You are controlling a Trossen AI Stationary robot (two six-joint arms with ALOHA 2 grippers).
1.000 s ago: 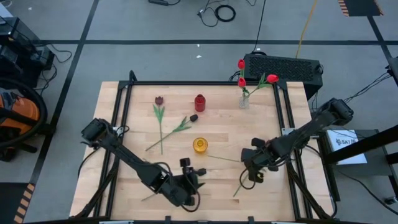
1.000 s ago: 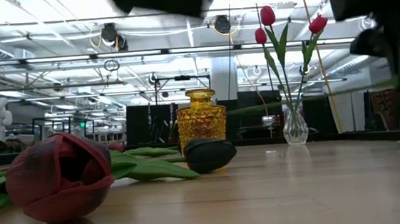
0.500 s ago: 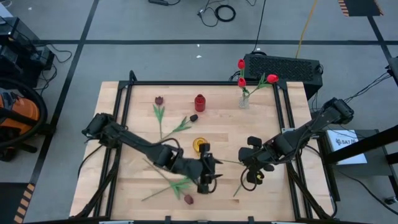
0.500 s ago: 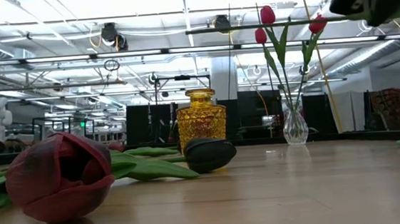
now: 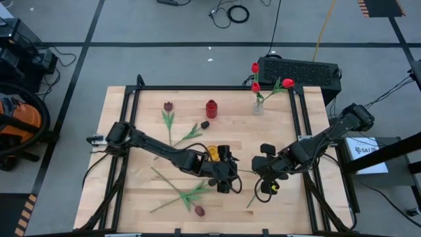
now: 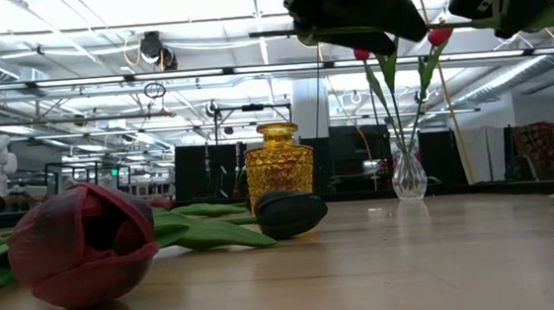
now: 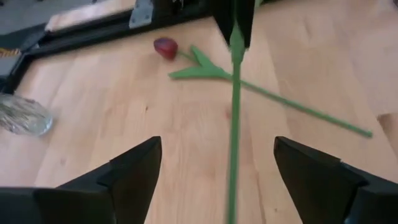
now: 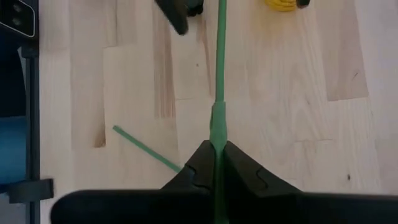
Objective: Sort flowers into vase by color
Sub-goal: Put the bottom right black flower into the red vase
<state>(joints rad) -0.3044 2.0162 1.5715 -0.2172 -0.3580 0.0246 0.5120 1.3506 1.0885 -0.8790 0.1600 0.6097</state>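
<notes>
Flower stem at table centre, pinched in right gripper; left gripper, fingers wide, has swung from 6 o'clock toward its 9 o'clock end — handover likely.

Bare wood between the yellow jar and clear vase, flower stem spanning both grippers.

Left hand hangs wide open over the wooden table, fingers well apart. A green stem runs up the gap between them. Beyond, a red-headed tulip lies flat, and a clear glass vase sits at the edge.
</notes>
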